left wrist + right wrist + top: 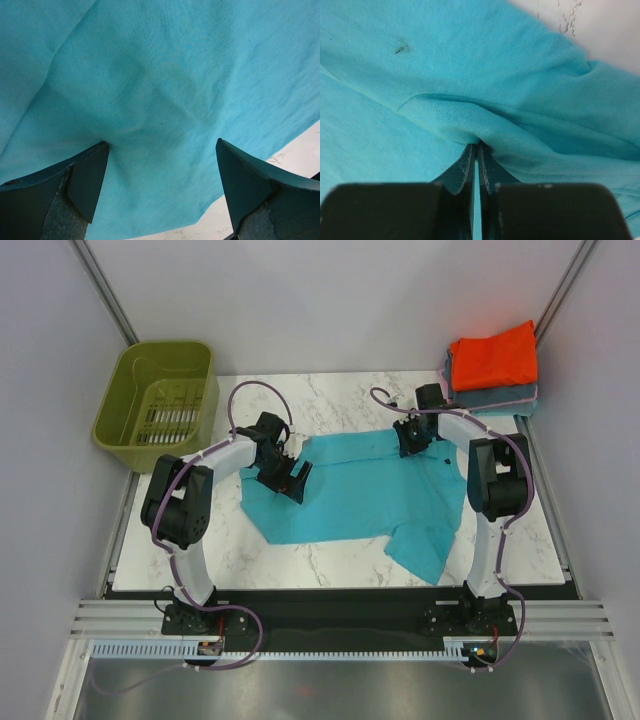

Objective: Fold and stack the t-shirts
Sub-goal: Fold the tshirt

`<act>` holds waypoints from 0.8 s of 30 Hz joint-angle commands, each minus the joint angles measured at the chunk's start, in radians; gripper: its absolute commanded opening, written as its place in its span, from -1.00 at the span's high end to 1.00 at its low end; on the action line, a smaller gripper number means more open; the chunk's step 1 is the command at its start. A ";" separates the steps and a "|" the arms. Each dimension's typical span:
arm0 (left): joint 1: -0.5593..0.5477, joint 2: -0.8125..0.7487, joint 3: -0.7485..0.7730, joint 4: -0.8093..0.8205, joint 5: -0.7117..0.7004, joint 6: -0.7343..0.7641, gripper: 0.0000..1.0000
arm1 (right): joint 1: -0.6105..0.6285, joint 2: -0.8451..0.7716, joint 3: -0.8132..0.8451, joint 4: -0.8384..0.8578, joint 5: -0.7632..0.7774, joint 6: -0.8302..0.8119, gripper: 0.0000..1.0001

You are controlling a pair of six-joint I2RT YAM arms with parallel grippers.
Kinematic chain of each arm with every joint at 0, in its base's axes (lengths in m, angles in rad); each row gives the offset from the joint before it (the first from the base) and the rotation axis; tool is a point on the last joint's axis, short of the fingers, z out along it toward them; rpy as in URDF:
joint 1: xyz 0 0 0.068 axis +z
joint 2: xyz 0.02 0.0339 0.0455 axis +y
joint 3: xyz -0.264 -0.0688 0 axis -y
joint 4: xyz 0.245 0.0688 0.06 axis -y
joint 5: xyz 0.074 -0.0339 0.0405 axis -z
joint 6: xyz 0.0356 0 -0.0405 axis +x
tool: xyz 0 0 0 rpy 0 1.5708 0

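The teal t-shirt (360,495) lies spread on the marble table, one sleeve hanging toward the front right. My left gripper (290,475) is open over the shirt's left edge; in the left wrist view its fingers (80,175) straddle flat teal cloth (165,100). My right gripper (410,435) is at the shirt's far right edge, shut on a fold of the teal cloth (470,125). The orange-red folded shirt (493,357) lies on top of the grey-blue folded shirt (500,397) at the back right corner.
An olive-green plastic basket (160,405) stands on the table's back left corner. The marble table (200,550) shows bare at front left. Grey walls close the sides and back.
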 commanded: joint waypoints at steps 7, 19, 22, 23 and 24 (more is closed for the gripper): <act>-0.009 0.017 0.008 0.021 0.008 -0.023 -0.91 | 0.002 -0.100 0.012 -0.061 0.001 -0.001 0.90; -0.015 0.001 0.008 0.032 0.025 -0.030 -0.91 | 0.028 -0.247 -0.106 -0.150 -0.062 0.059 0.88; -0.016 -0.003 0.003 0.034 0.026 -0.030 -0.91 | 0.046 -0.265 -0.138 -0.156 -0.074 0.065 0.88; -0.015 -0.006 0.003 0.035 0.028 -0.032 -0.91 | 0.051 -0.270 -0.158 -0.155 -0.077 0.067 0.88; -0.015 -0.008 0.002 0.034 0.026 -0.030 -0.91 | 0.063 -0.276 -0.167 -0.159 -0.083 0.068 0.88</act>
